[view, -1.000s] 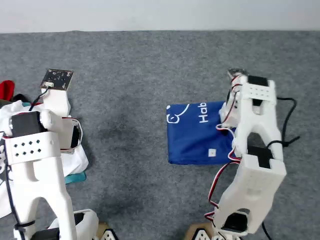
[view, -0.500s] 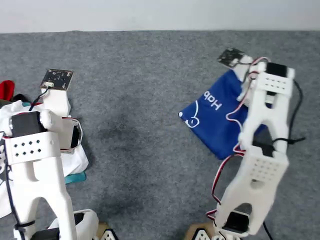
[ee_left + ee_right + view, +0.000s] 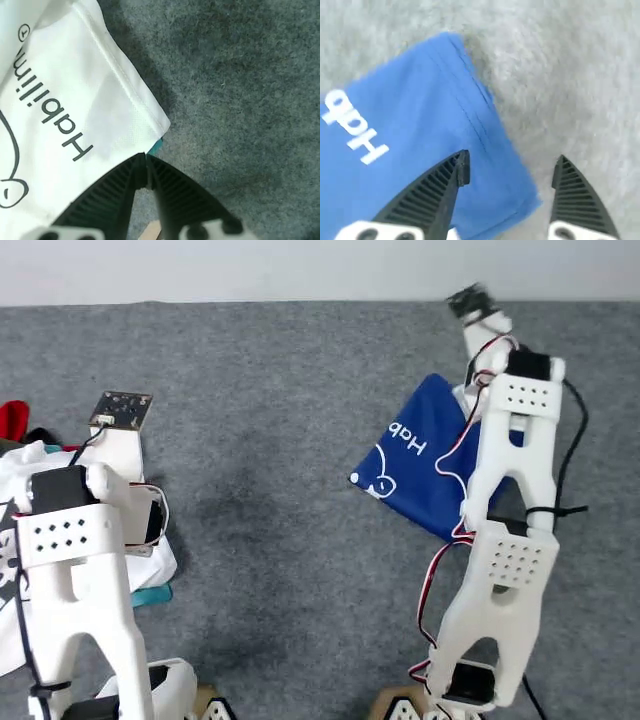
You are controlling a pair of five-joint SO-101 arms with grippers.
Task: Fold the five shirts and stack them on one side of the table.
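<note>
blue shirt (image 3: 410,125) is limp and light, so grab its folded edge. right gripper (image 3: 513,159) spread over that edge; left gripper (image 3: 147,167) shut and empty above white shirt (image 3: 60,100) hem.

High camera looking down over grey felt table (image 3: 270,440), 2 wrist cameras close, facing down, left shares white printed shirt (image 3: 60,90), right shares folded blue shirt (image 3: 395,125).

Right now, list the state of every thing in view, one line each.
blue shirt: folded, lying flat and askew on the table.
right gripper: fingers open over the blue shirt's edge.
white shirt: lying on top of the teal shirt, edge free.
teal shirt: mostly covered.
left gripper: fingers shut and empty above the white shirt's edge.
</note>
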